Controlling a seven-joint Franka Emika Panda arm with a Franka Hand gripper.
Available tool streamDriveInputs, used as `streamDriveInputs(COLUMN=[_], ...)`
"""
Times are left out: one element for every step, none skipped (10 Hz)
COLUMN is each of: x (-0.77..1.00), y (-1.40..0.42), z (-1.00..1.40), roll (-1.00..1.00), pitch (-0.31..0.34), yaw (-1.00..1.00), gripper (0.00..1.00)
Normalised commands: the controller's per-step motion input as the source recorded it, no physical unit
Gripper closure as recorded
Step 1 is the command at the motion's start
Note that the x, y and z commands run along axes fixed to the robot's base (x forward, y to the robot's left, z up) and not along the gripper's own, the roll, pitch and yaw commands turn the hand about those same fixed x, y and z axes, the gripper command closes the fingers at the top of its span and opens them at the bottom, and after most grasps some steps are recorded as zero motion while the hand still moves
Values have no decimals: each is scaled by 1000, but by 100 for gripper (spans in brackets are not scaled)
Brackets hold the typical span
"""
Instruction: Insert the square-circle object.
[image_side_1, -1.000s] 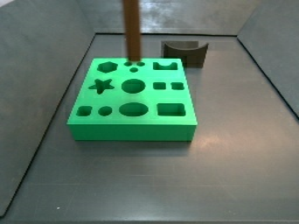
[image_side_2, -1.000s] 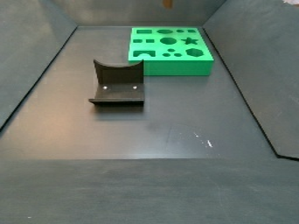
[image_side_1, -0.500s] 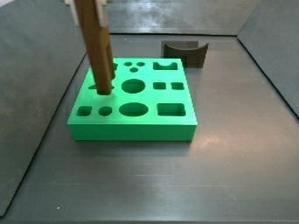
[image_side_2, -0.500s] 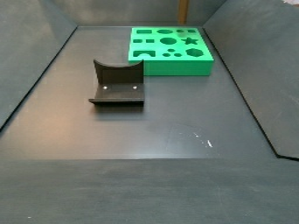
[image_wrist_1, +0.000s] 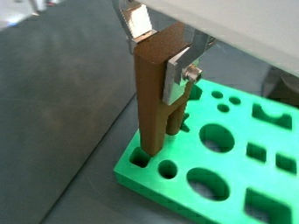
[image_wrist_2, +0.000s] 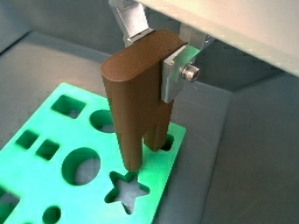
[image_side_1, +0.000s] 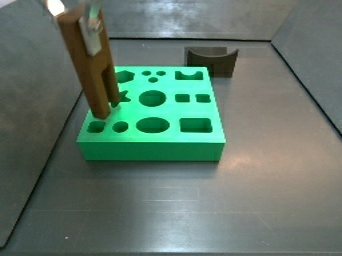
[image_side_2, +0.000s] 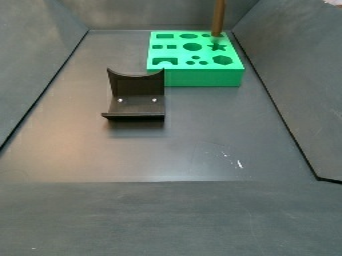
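Square-circle object (image_side_1: 91, 65), a tall brown post, looks stiff and light; the gripper (image_wrist_1: 162, 52) clamps its top, above the green board (image_side_1: 147, 148).

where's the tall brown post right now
The tall brown post is clamped in the gripper, tilted over the green board, its lower end by the star hole.

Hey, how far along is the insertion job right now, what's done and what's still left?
Done: the gripper has the tall brown two-pronged post lifted and clamped between its silver fingers. The dark L-shaped fixture holds nothing.
In hand: the post hangs tilted, its lower end by the star-shaped hole of the green board.
Left: seating it; every visible hole looks unfilled.
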Motion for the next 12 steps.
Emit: streamDriveInputs(x=[0, -3, 0, 0, 0, 0, 0, 0, 0, 0, 0, 0], y=[-63, -66, -63, -60, -63, -57, -37, -14, 0, 0, 0, 0], z=[-191, -129, -106, -100, -97, -77, -26, 0, 66, 137, 157, 177], roll=[-131, -161, -176, -181, -180, -177, -167, -134, -76, -24, 0, 0], pitch=[-169, -191, -199, -200, -199, -186, -144, -110, -64, -44, -26, -24], yaw=[-966, -946, -934, -931, -931, -937, -960, -986, -1000, -1000, -1000, -1000], gripper=[100, 100, 100, 100, 100, 100, 100, 100, 100, 100, 100, 100])
